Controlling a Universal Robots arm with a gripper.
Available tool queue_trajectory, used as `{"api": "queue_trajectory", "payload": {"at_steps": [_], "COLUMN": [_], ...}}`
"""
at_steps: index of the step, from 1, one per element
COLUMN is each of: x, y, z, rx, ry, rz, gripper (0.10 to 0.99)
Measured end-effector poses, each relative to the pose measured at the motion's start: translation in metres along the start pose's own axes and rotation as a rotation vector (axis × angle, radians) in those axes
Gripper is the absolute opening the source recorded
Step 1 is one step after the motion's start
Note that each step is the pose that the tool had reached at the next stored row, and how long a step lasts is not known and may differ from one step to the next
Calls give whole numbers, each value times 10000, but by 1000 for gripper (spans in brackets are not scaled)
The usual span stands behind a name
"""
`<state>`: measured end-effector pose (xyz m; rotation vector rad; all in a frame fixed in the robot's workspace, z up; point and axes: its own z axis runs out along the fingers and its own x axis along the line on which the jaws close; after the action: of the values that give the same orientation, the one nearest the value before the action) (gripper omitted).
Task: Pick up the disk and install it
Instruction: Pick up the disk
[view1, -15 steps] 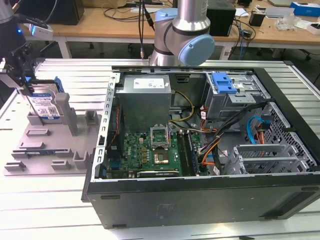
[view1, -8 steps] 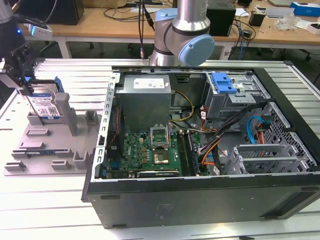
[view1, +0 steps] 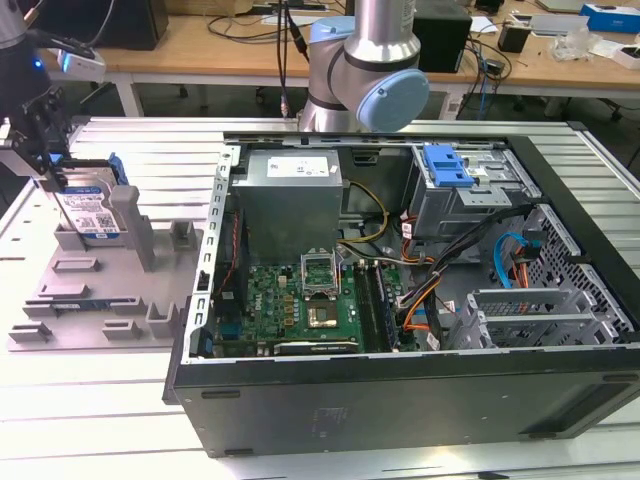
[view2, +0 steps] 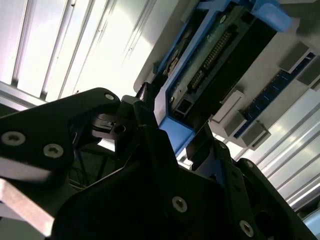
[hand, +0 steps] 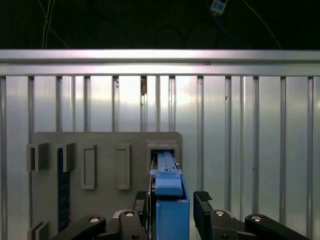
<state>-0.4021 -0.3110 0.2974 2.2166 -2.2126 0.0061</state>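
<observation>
As the gripper (view1: 48, 170) hung over the gray holder (view1: 110, 300), we found its fingers (hand: 202, 207) standing apart on either side of the disk (view1: 92, 212). It was open and not clamped: the first wrist view showed a thin gap between one finger and the blue frame. The disk stood upright on its edge in a slot of the holder, outside the computer case (view1: 400, 385) and off toward the exterior view's left of it, its printed label facing the camera. The holder lay flat on the ribbed metal table (view1: 90, 425), just beside the case's wall; we could not tell whether the two touched. The case lay open on its side. Inside it we saw a green board (view1: 300, 305), a gray box (view1: 290, 200) above the board, and a blue latch (view1: 445, 165) on the drive cage in the far corner. The arm (view1: 365, 60) rose behind the case.
</observation>
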Motion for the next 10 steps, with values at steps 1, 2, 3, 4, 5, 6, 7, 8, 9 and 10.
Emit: {"api": "queue_trajectory", "payload": {"at_steps": [1,2,3,4,5,6,7,8,9,10], "x": [0,0,0,0,0,0,0,0,0,0], "y": [0,0,0,0,0,0,0,0,0,0], "z": [3,5,7,8,9,10,11,12,12,13], "rx": [-1,-1,-1,0,-1,-1,0,-1,-1,-1], "ry": [0,0,0,0,0,0,0,0,0,0], "rz": [0,0,0,0,0,0,0,0,0,0], "gripper": [498,498,498,498,498,498,498,498,498,498]}}
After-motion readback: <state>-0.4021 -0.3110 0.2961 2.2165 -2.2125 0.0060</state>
